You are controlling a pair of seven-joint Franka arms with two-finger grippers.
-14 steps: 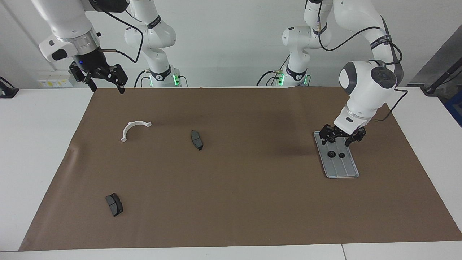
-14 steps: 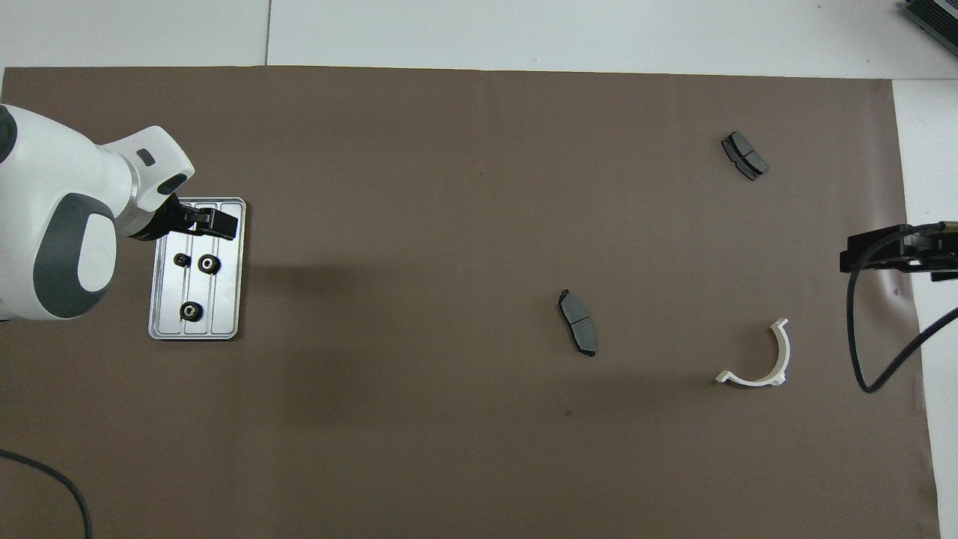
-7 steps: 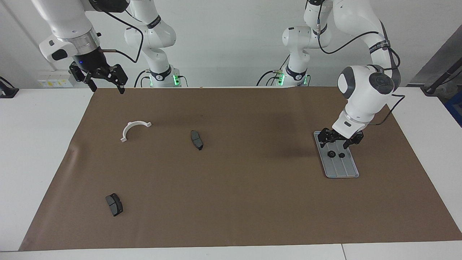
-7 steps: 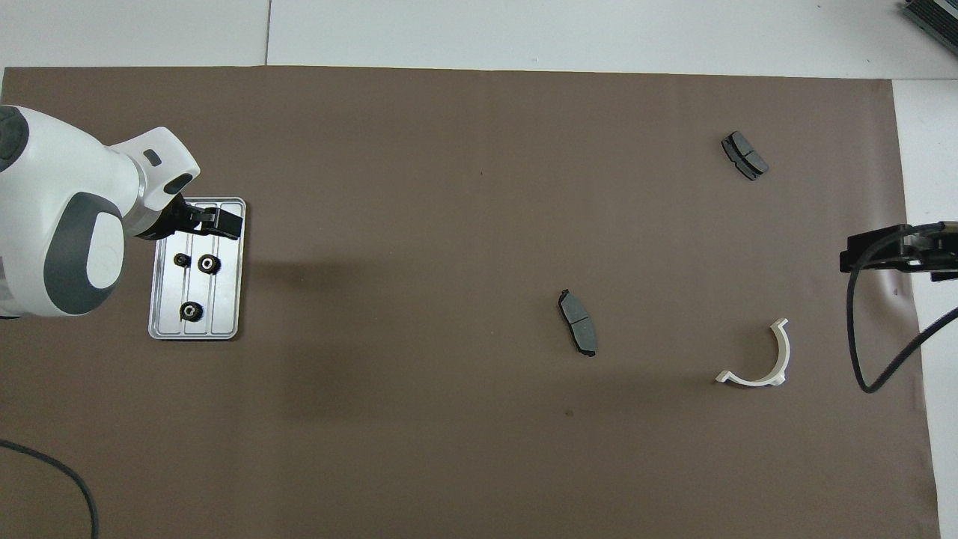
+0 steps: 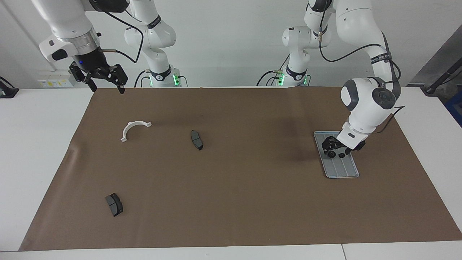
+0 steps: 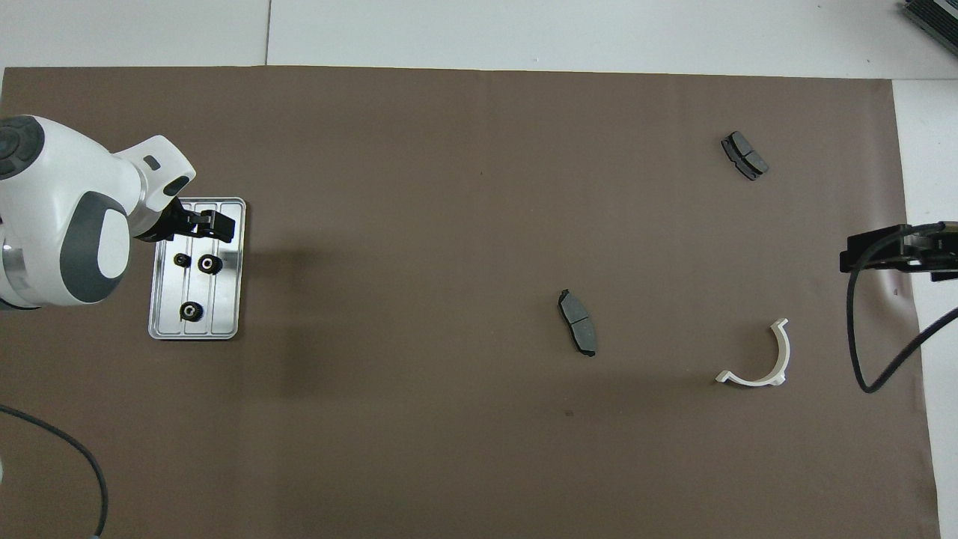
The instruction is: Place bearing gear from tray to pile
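The silver-grey ridged tray (image 5: 343,169) (image 6: 224,299) lies on the brown mat at the left arm's end of the table. Three small black bearing gears rest in it: a pair side by side (image 6: 181,260) (image 6: 209,263) and one nearer the robots (image 6: 191,311). The facing view shows only the pair (image 5: 330,154) (image 5: 341,155). My left gripper (image 5: 338,150) (image 6: 200,223) hangs open, low over the tray at the pair; whether it touches a gear I cannot tell. My right gripper (image 5: 107,88) (image 6: 898,251) waits open, high over the mat's edge. No pile shows in either view.
A white half-ring bracket (image 5: 134,128) (image 6: 763,359) lies toward the right arm's end. One dark brake pad (image 5: 196,139) (image 6: 578,322) sits near the mat's middle. Another (image 5: 114,204) (image 6: 745,155) lies farther from the robots.
The left arm has lowered its gripper from above the tray down close to the pair of gears. The right arm and all the parts have stayed put.
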